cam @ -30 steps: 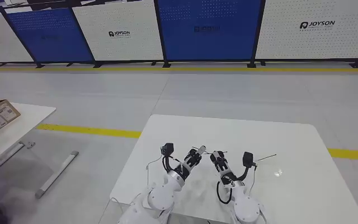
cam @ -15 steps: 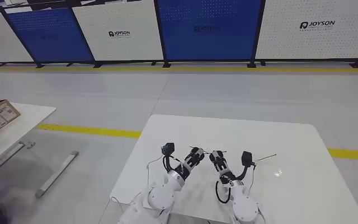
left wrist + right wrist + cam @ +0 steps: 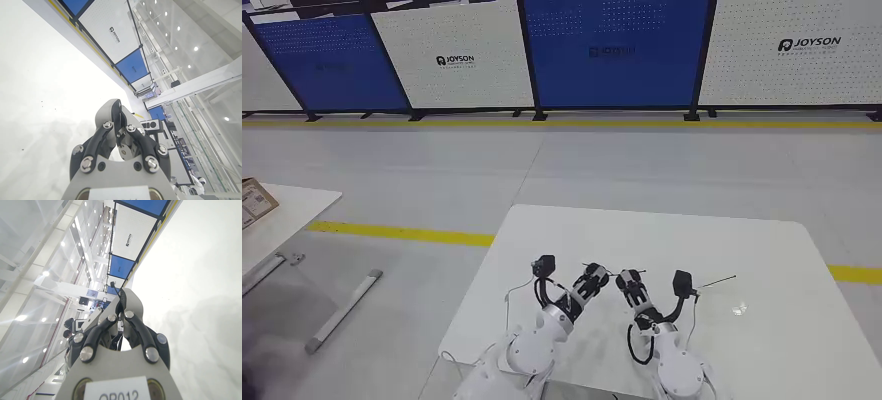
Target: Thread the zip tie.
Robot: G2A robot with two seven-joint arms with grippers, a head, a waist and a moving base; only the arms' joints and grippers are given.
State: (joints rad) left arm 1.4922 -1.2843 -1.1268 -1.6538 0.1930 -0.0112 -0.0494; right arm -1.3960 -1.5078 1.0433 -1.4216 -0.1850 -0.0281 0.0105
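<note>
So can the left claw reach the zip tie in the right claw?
Yes. The left claw and right claw hang close together above the table, only the zip tie between them. The left claw is shut on a thin black strip, so it already grips the zip tie.

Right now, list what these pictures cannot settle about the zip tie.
Right wrist view: right gripper hides the zip tie below its head.
Left wrist view: left gripper shows only a dark sliver; tip hidden.
Top view: whether tip meets head is too small to tell.

A white table stands before blue and white panels.
</note>
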